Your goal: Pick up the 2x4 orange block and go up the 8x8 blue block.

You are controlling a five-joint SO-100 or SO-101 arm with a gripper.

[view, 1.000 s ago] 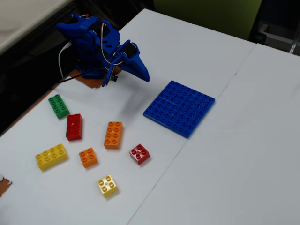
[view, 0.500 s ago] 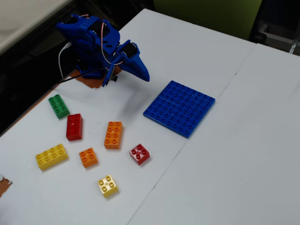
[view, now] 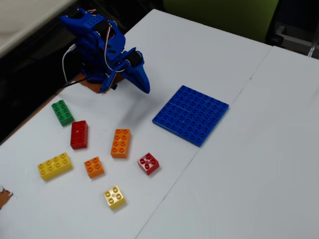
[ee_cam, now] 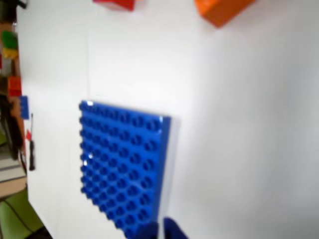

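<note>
While orange block (view: 120, 143) lies on table, end effector (view: 145, 88) empty, opening unclear.

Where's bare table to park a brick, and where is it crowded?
In the fixed view, the table is bare right of the blue baseplate and beyond it. A narrower bare strip lies between the baseplate and the orange 2x4. The left is crowded: green brick, red 2x4, yellow 2x4, small bricks.
</note>
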